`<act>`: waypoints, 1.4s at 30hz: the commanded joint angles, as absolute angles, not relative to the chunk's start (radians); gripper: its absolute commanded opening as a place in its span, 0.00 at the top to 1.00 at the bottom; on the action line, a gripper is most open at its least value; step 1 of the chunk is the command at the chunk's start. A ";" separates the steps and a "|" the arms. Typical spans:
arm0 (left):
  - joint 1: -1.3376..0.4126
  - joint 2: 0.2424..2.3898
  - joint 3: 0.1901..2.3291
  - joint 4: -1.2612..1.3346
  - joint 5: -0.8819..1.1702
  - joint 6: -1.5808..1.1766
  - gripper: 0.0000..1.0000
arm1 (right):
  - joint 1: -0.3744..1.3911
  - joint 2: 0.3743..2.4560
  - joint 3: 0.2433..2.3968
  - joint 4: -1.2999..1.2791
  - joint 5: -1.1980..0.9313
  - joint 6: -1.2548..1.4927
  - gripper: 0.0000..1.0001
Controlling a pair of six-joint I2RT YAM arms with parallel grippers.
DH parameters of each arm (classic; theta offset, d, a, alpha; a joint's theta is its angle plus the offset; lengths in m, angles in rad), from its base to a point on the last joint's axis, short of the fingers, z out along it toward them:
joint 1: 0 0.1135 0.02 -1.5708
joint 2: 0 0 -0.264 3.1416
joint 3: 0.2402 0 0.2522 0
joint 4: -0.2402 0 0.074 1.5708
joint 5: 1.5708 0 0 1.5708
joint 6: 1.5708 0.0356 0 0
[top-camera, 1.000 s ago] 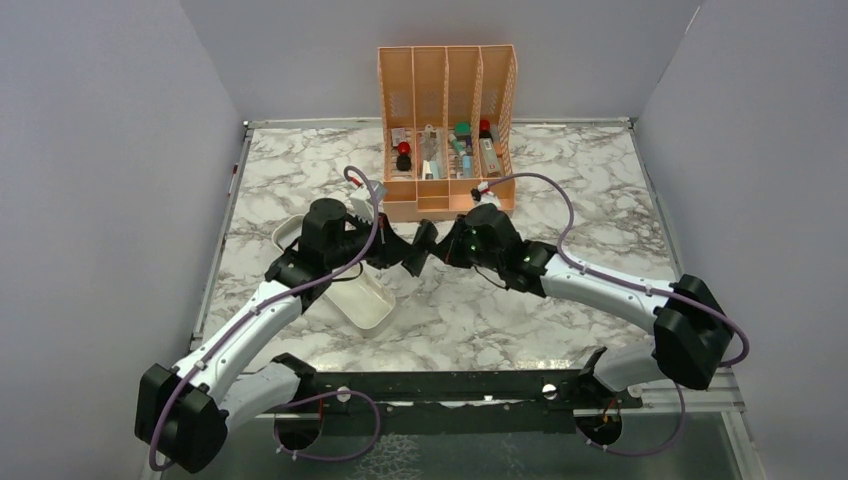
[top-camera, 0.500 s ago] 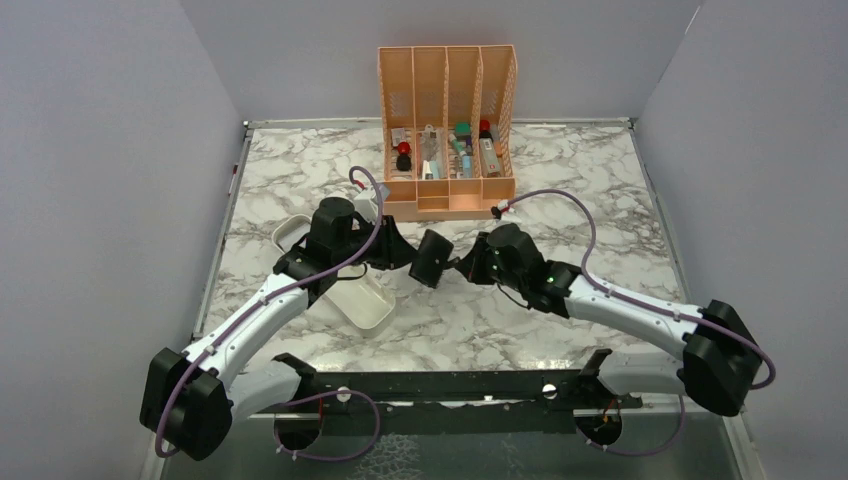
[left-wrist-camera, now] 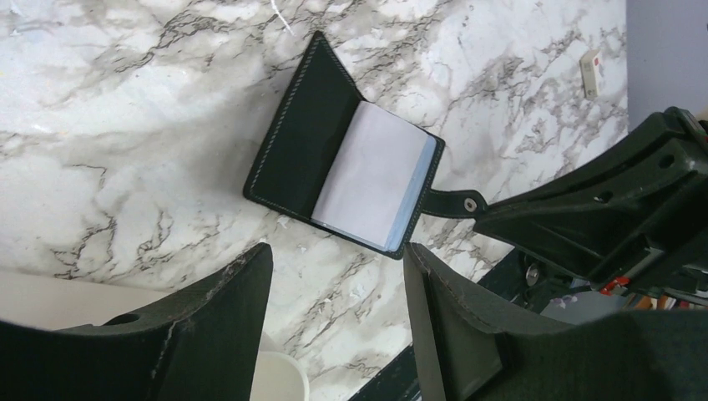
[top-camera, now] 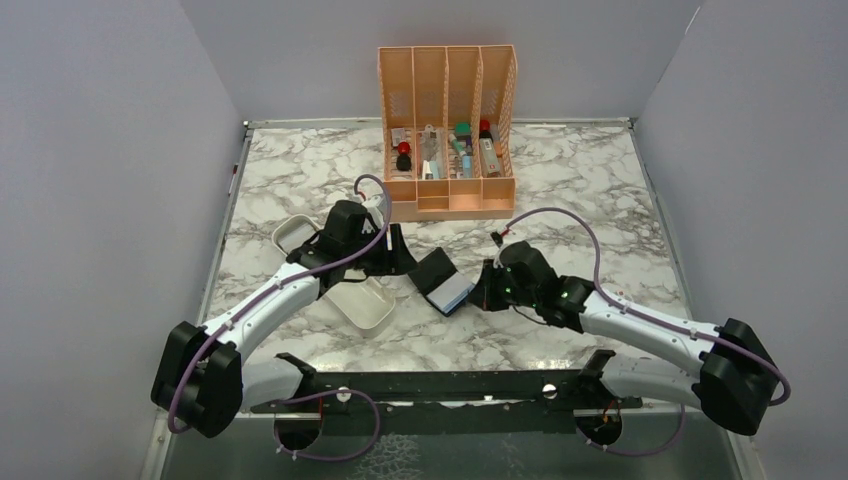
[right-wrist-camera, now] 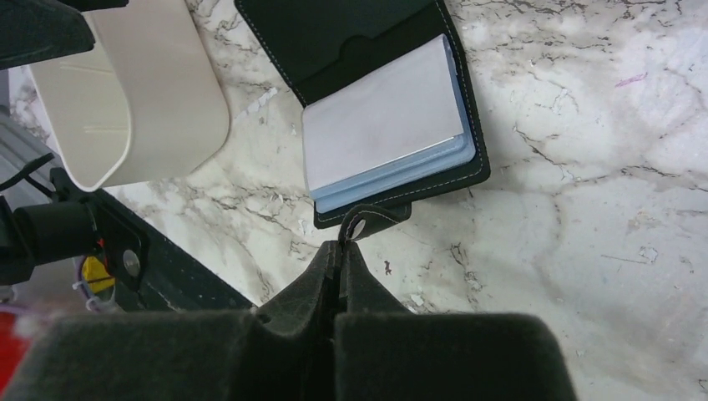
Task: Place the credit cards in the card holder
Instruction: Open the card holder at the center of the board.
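Observation:
The black card holder [top-camera: 443, 280] hangs open above the marble, its pale bluish pockets [right-wrist-camera: 384, 125] facing up. My right gripper [right-wrist-camera: 341, 245] is shut on its small clasp tab [right-wrist-camera: 371, 219], at the holder's near right edge [top-camera: 482, 292]. My left gripper [left-wrist-camera: 338, 251] hangs open just left of the holder [left-wrist-camera: 346, 180], nothing between its fingers, a little above the table [top-camera: 398, 258]. The credit cards are out of view in these frames.
An oblong white tray [top-camera: 368, 310] lies under the left arm, its end [right-wrist-camera: 142, 83] close to the holder. A tall orange slotted organiser [top-camera: 447, 130] with small items stands at the back. The black base rail [top-camera: 450, 385] runs along the near edge.
The left gripper has opened and let go of the card holder. The right gripper has drawn the holder right and toward me by its tab, and it now hangs open in the air.

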State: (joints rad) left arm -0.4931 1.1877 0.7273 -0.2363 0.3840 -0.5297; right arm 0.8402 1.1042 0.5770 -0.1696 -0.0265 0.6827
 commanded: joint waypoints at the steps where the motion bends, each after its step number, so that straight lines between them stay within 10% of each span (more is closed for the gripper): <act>1: -0.495 1.182 0.755 -0.253 0.370 -0.514 0.38 | 0.836 1.102 0.625 -0.276 0.086 0.692 0.99; 42: -0.578 1.494 0.902 -0.204 0.376 -0.534 0.41 | 0.716 1.168 0.743 -0.254 0.117 0.618 0.99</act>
